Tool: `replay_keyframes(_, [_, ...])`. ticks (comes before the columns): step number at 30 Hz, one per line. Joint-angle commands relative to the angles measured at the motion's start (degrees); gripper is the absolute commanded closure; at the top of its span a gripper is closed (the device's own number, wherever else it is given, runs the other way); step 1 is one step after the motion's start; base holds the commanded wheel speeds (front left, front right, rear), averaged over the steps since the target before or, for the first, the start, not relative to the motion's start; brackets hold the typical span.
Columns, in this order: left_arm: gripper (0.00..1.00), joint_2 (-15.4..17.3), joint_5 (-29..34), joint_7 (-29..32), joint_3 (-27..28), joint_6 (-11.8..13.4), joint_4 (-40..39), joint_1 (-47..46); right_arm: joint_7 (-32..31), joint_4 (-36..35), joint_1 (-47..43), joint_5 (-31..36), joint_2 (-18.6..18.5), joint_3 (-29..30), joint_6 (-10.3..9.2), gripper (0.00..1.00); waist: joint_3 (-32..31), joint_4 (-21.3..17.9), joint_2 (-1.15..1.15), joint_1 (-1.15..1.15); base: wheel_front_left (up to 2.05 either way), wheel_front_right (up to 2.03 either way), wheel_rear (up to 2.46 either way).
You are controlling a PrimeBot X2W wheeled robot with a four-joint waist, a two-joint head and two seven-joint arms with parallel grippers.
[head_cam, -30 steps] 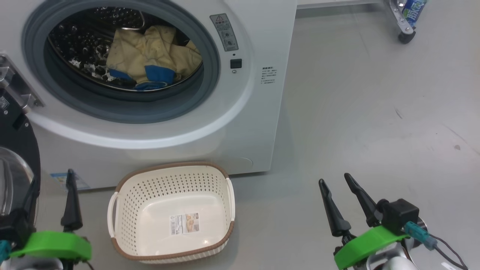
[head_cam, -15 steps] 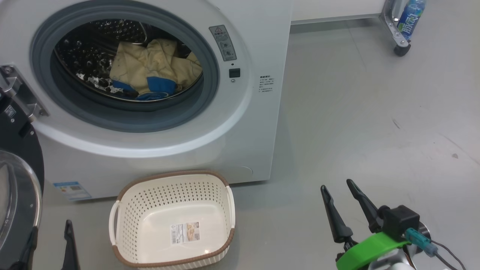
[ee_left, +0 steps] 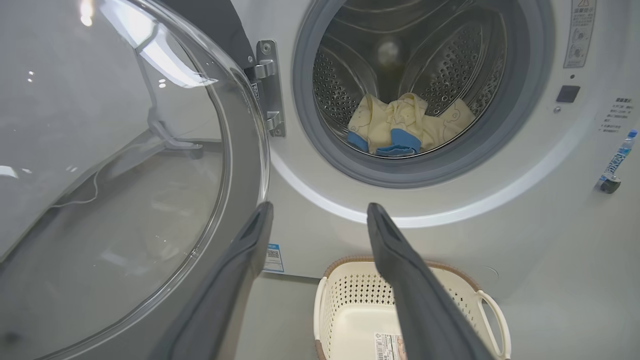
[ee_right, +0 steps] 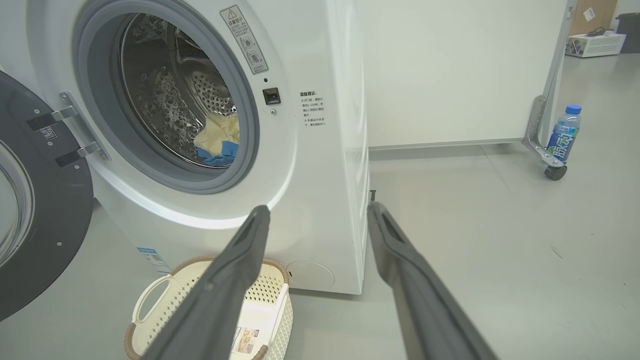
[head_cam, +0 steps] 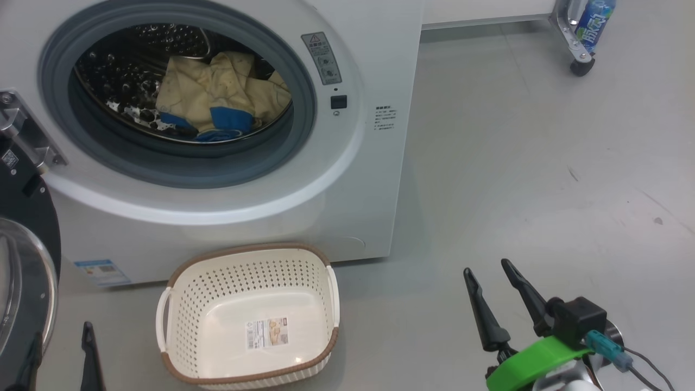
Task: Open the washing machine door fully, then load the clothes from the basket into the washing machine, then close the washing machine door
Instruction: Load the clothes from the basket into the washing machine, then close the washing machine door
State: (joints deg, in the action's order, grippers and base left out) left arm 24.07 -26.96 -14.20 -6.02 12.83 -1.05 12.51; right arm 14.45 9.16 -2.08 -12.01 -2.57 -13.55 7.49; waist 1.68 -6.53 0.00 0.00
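Note:
The washing machine (head_cam: 374, 179) stands with its drum open, and the pale yellow clothes (head_cam: 217, 89) with blue cuffs lie inside it, also seen in the left wrist view (ee_left: 405, 125) and the right wrist view (ee_right: 220, 137). The washing machine door (head_cam: 27, 217) hangs swung out at the left, its glass bowl (ee_left: 125, 175) close to my left gripper. The basket (head_cam: 217, 282) sits on the floor before the machine with nothing but a label in it. My left gripper (head_cam: 59, 361) is open at the lower left, between door and basket. My right gripper (head_cam: 487, 267) is open over bare floor, right of the basket.
A blue-labelled bottle (head_cam: 594, 19) stands by a castor wheel (head_cam: 581, 68) of a white panel at the back right. Grey floor stretches to the right of the machine. The door's metal hinge (ee_left: 267, 90) juts out at the drum's left side.
My left gripper has drawn back toward the head view's bottom edge, so its green mount has left the picture. The head camera shifted slightly. The right gripper, basket and clothes stayed put.

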Motion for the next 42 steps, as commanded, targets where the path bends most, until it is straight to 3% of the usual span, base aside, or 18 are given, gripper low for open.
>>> replay_keyframes(1, [0.00,1.10,0.29,-0.80,3.38,-0.33,-1.24,-2.14,0.55,-2.16,1.84,0.58,-0.31,-1.15,0.00,0.00,0.19,0.03,0.00,0.00,0.00,0.00,0.00])
replay_keyframes(24, [0.00,-1.65,2.02,-0.80,6.96,-3.42,0.41,-2.85,0.55,-1.93,2.01,0.46,-0.31,-1.04,0.00,0.00,0.69,0.29,0.00,0.00,-0.12,0.12,0.00])
replay_keyframes(42, [0.00,-3.30,3.24,-0.80,8.55,-4.32,0.78,-3.90,0.55,-1.86,2.30,0.35,-0.31,-0.72,0.00,0.00,1.22,0.62,0.00,0.00,-1.74,1.74,0.00])
